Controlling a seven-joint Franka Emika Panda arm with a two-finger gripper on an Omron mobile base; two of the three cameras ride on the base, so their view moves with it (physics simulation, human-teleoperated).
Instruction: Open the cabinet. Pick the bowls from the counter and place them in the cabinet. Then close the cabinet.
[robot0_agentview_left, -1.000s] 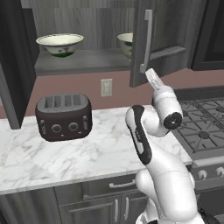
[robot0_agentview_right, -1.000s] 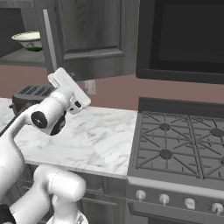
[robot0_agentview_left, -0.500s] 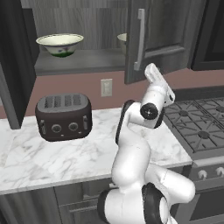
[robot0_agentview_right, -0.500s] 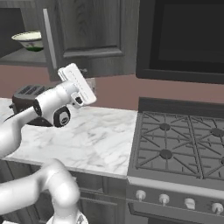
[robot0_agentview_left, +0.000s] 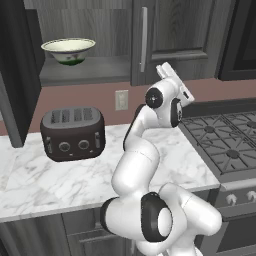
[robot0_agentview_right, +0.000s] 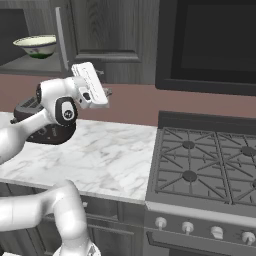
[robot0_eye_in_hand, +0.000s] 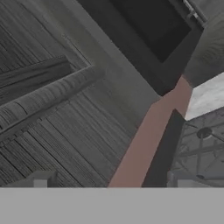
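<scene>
The cabinet (robot0_agentview_left: 175, 30) hangs above the counter (robot0_agentview_left: 35, 185). Its left door (robot0_agentview_left: 15, 75) stands wide open. Its right door, with the silver bar handle (robot0_agentview_left: 144, 40), is nearly flush with the cabinet front. One bowl (robot0_agentview_left: 68, 50), cream inside with a green mark, rests on the cabinet shelf and is the bowl (robot0_agentview_right: 37, 46) seen in the right base view. My gripper (robot0_agentview_right: 106, 92) is raised close in front of the right door's lower panel. In the hand view the gripper (robot0_eye_in_hand: 109, 180) is open and holds nothing, with the door panel close ahead.
A dark toaster (robot0_agentview_left: 72, 132) sits on the counter under the open shelf. The gas stove (robot0_agentview_left: 225, 145) lies to the right, and a dark built-in appliance (robot0_agentview_right: 210, 45) hangs above it. A wall outlet (robot0_agentview_left: 121, 100) is on the brown backsplash.
The right door has swung from half open to nearly shut, hiding a second bowl that showed on the shelf. My hand followed it toward the wall and stayed open.
</scene>
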